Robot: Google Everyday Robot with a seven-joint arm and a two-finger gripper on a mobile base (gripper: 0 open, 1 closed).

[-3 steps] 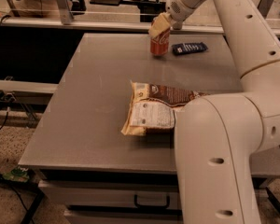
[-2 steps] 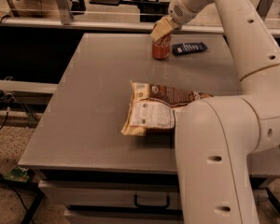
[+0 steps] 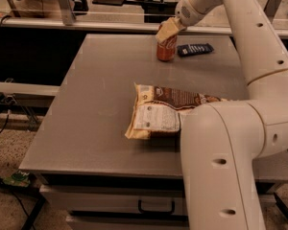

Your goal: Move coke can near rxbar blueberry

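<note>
The coke can (image 3: 166,50), red with a silver top, stands upright on the grey table (image 3: 96,104) near its far edge. The rxbar blueberry (image 3: 195,49), a flat dark navy wrapper, lies just to the can's right with a small gap between them. My gripper (image 3: 168,30) has its fingers around the can's upper part, opening to let it go. The white arm reaches in from the right and hides the table's right side.
A large cream-and-brown snack bag (image 3: 158,111) lies in the middle of the table, partly behind my arm's near segment (image 3: 221,166). A rail and desks with dark equipment run behind the far edge. A drawer handle (image 3: 156,208) shows below the front edge.
The gripper and the can have shifted slightly right and down, toward the navy bar. The bag and the bar have not moved.
</note>
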